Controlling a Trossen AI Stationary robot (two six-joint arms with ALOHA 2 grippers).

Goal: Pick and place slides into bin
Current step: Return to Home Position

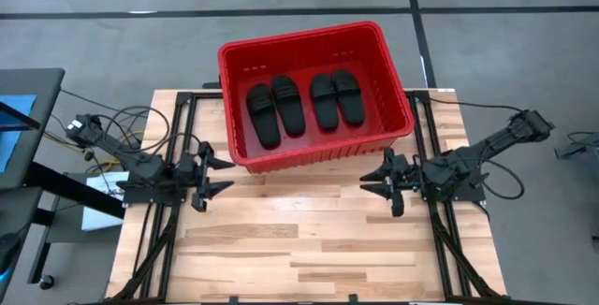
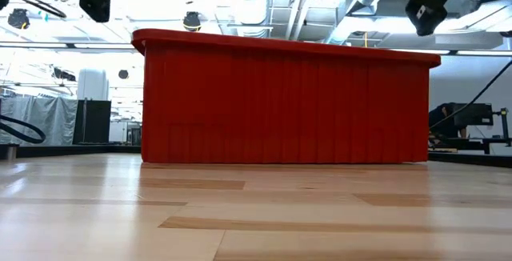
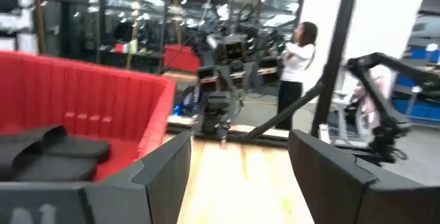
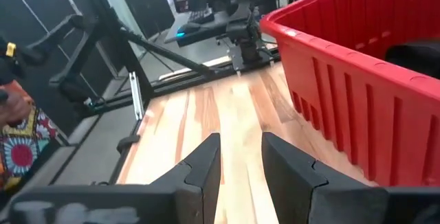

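Can count all four slides (image 1: 288,105) only from above: laid side by side as two pairs on the floor of the bin (image 1: 318,155), straps up, clear of both arms. Cannot see one of them from table height, where the ribbed near wall of the bin (image 2: 280,101) hides them wholly. Catches just two slides (image 3: 55,152) through the left wrist camera, overlapping and cut off at the frame's edge. Gets only a dark shape past the rim of the bin (image 4: 344,93) in the right wrist view, too little to say which slide. Finds the bin at the far middle of the wooden table (image 1: 299,249), set slightly askew. Places the left gripper (image 1: 223,175) over the table just beside the bin's near-left corner, fingers spread wide and clasping nothing. Confirms that wide gap at the left gripper (image 3: 240,183) in its own view. Places the right gripper (image 1: 374,181) near the bin's near-right corner, apart from it. Shows a narrower gap at the right gripper (image 4: 240,165), bare wood between the fingers, likewise empty. Gives only dark scraps of the arms along the low view's top edge, cropped too hard to read any fingers there. Makes out, beyond the table, a blurred person (image 3: 295,66) in a white top and a patch of patterned clothing (image 4: 17,145) cut off at the frame's side.
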